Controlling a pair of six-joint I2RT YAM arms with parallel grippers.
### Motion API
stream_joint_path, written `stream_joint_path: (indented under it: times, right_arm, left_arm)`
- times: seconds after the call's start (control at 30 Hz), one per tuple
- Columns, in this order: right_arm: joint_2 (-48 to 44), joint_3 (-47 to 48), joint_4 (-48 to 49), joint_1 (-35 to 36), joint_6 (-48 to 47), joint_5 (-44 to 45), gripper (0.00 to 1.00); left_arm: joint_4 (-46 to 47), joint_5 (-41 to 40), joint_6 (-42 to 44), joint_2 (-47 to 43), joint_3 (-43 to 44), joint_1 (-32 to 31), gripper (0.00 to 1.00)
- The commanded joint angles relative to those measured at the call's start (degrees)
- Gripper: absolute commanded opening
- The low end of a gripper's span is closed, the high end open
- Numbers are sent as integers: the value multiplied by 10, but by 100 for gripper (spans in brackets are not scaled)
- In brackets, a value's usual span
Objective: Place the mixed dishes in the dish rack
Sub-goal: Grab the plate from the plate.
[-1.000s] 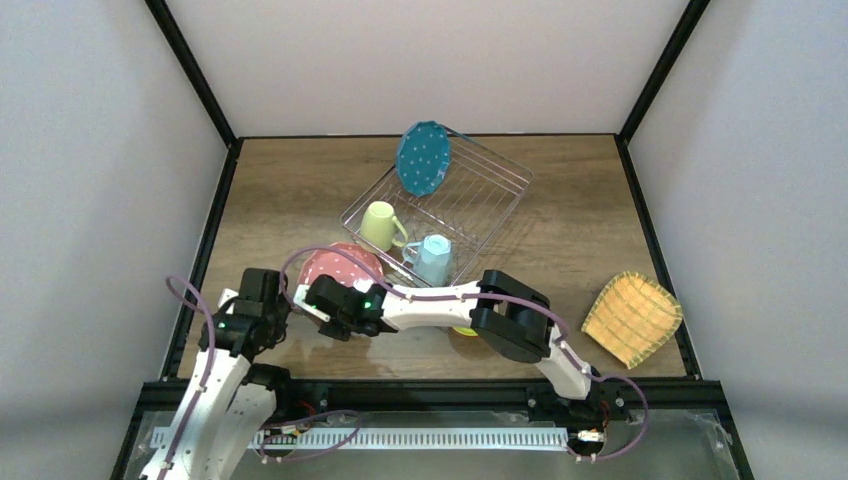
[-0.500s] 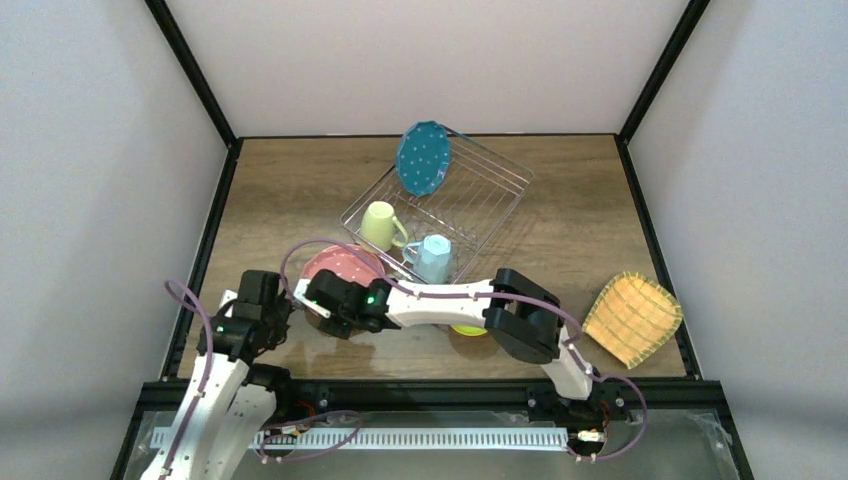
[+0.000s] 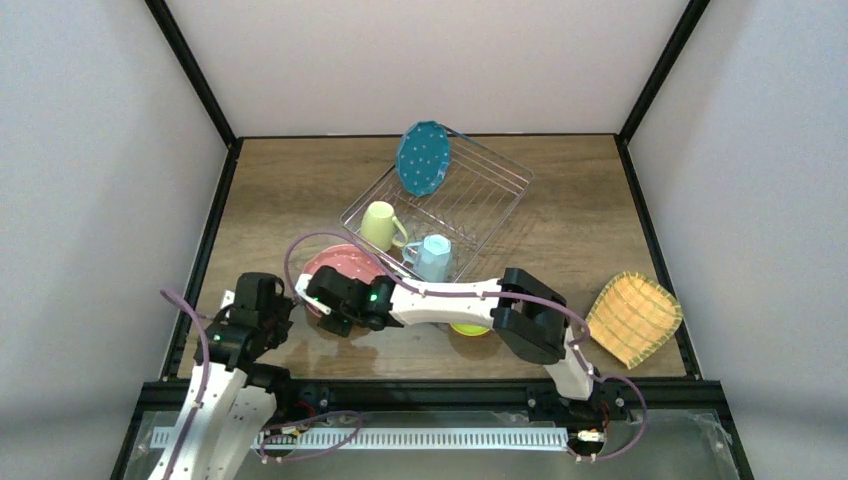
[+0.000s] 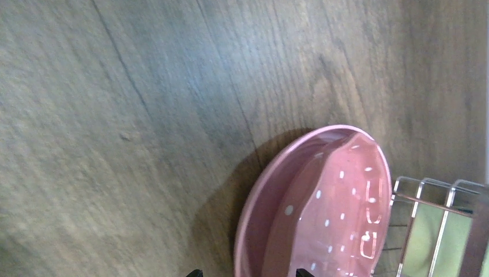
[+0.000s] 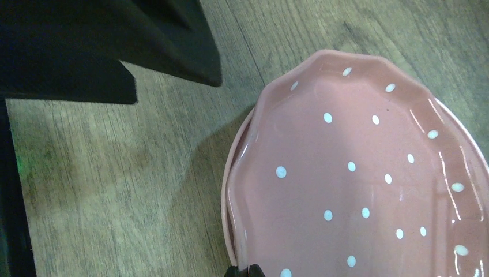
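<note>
Now the right gripper (image 5: 243,269) is pinched closed on the near rim of the pink plate (image 5: 357,173). The plate sits tilted above the wooden table (image 5: 115,190), left of centre in the top view and just beside the dish rack (image 3: 490,190). The left gripper (image 4: 247,272) has its jaws spread apart, one tip on either side of the plate's edge.

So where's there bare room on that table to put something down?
Bare table: back left, between the wall and the dish rack, and right, between the rack and the woven plate. The rack's right half is free too. Crowded: the rack's near-left side, with the green mug and blue mug, and the front around the pink plate.
</note>
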Motion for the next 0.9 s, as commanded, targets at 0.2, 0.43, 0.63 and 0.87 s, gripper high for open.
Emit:
stream_joint_path:
  times: [0.2,0.43,0.63,0.87]
  right_arm:
    - [-50,23,-8,-6,8,23,1]
    - [-56,23,-10,-10,5,20,1]
    - [-57,19,-11,-14,3,15,1]
    - [-60,19,-11,-19,-1,8,1]
  left_arm:
    - [76,54,-15,-10,-52,-1,95]
    - [124,60,-40,-22,-78,-1,96]
    - [143,47,-59,-56,-80,-1,96]
    - [149,60,-83,-109,-115,-1,96]
